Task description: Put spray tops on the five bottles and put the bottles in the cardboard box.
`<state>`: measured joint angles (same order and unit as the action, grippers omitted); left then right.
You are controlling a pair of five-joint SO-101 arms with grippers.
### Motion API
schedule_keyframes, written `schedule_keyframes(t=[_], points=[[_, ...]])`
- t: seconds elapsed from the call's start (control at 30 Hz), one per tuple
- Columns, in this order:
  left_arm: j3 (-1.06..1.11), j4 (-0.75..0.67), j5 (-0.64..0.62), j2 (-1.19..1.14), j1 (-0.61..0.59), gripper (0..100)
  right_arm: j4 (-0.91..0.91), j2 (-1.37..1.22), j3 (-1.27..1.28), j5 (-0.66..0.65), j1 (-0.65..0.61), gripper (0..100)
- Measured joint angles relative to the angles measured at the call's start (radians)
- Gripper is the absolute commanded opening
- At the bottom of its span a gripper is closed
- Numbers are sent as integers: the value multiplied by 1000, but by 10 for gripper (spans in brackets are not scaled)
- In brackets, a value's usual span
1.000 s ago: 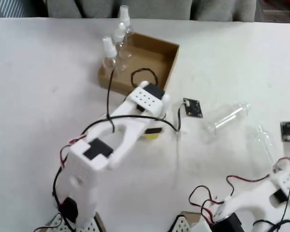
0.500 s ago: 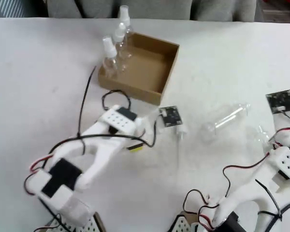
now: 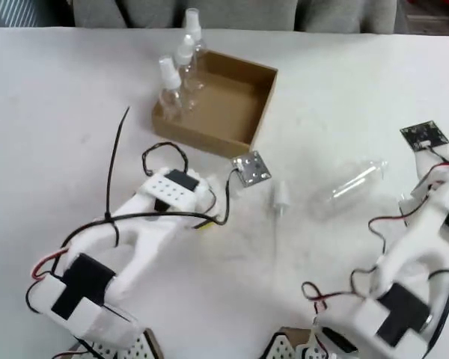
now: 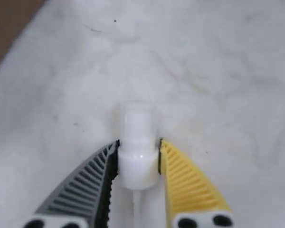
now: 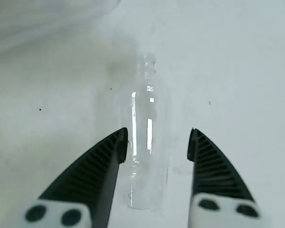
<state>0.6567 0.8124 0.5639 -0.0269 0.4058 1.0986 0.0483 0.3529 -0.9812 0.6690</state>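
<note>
My left gripper (image 4: 138,145) is shut on a white spray top (image 4: 138,164), held between its grey and yellow fingers just above the table. In the high view that gripper (image 3: 207,221) sits in front of the cardboard box (image 3: 263,97). My right gripper (image 5: 156,135) is open, its fingers on either side of a clear capless bottle (image 5: 147,142) lying on the table. A second clear bottle (image 3: 352,183) lies at centre right, with a loose spray top (image 3: 280,196) beside it. Three capped bottles (image 3: 168,86) stand at the box's left rim.
The right arm (image 3: 411,247) stretches along the table's right edge. The left arm (image 3: 120,247) and its loose cables cover the front left. The edge of another clear bottle (image 5: 38,19) shows beyond the right gripper.
The left arm has pulled back from the box toward the front left. The right arm has swung farther up the table, over the bottle at the right.
</note>
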Motion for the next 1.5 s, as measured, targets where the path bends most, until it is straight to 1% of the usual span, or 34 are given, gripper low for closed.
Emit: schedule_keyframes(t=[0.13, 0.27, 0.57, 0.77, 1.0, 1.2, 1.37, 1.5], points=[[0, 0, 0, 0, 0, 20, 0, -121, -68, 0, -14, 205], [0, 0, 0, 0, 0, 20, 0, -190, -86, 0, -38, 205], [0, -2, 28, 0, 0, 20, 5, -229, -94, 0, -49, 207], [0, -2, 28, 0, 0, 20, 55, -230, -92, 0, -44, 309], [0, -2, 28, 0, 0, 20, 55, -236, -92, 0, -38, 263], [5, -2, 28, 0, 0, 20, 55, -238, -61, -3, -23, 297], [5, -2, 28, 0, 0, 20, 46, -264, -61, -37, -23, 298], [5, -2, 28, 0, 0, 20, 15, -302, -61, -37, -17, 298]])
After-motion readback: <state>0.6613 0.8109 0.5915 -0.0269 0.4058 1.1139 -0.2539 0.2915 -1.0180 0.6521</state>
